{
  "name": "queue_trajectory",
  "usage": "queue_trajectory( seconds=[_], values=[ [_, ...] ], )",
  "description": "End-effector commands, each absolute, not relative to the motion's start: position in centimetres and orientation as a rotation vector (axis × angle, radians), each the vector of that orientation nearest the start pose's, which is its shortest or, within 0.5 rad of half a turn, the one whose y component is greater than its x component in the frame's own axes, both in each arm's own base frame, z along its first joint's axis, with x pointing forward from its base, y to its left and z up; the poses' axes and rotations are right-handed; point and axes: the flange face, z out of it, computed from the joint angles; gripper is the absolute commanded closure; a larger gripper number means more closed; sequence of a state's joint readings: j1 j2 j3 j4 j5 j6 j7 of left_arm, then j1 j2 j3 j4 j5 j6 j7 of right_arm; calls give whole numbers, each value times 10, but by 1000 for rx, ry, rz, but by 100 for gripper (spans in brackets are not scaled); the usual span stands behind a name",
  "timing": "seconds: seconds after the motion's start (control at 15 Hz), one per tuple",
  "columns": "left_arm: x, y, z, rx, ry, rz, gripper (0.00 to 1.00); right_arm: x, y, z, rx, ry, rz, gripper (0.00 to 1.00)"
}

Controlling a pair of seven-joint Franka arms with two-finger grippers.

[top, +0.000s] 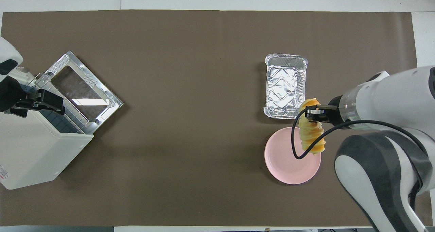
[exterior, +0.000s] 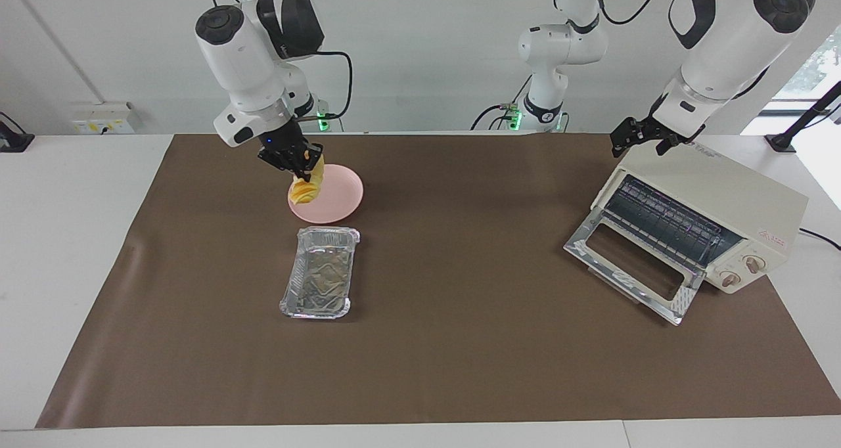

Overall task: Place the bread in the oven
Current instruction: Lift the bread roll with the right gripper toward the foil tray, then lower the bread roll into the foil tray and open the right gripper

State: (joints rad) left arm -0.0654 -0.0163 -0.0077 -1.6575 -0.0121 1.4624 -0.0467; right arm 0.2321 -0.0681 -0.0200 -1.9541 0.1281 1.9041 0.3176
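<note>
The bread (exterior: 306, 186), a golden ridged loaf, hangs steeply tilted in my right gripper (exterior: 303, 162), which is shut on its upper end. It is over the rim of the round pink plate (exterior: 341, 201), its lower end well above the plate. In the overhead view the bread (top: 311, 133) shows between plate (top: 285, 164) and foil tray (top: 285, 85). The cream-white oven (exterior: 742, 185) stands at the left arm's end, its glass door (exterior: 631, 264) dropped open and the wire rack showing. My left gripper (exterior: 639, 147) hovers open and empty over the oven's top edge.
A crinkled silver foil tray (exterior: 320, 274) lies empty just beside the plate, farther from the robots. A brown mat (exterior: 460, 343) covers the table between the plate and the oven (top: 30, 153). A third arm stands idle at the robots' side.
</note>
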Motion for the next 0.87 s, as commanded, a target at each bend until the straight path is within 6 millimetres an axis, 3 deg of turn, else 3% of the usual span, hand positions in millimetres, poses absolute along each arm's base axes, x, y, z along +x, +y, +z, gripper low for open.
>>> queue_trajectory(
  seconds=[0.0,0.13,0.33,0.47,0.6,0.8],
  values=[
    [529,-37,588,-3113,38,252,0,594,135,493,-3029,223,7,100],
    [529,-37,588,-3113,38,252,0,617,137,478,-3027,231,-41,100],
    [529,-37,588,-3113,38,252,0,647,117,448,-3014,286,-135,100],
    [529,-37,588,-3114,38,250,0,661,127,425,-3003,285,-123,100],
    [529,-37,588,-3114,38,250,0,663,131,389,-3013,279,-102,100],
    [528,-37,588,-3114,38,250,0,656,135,375,-3024,268,-33,100]
  ],
)
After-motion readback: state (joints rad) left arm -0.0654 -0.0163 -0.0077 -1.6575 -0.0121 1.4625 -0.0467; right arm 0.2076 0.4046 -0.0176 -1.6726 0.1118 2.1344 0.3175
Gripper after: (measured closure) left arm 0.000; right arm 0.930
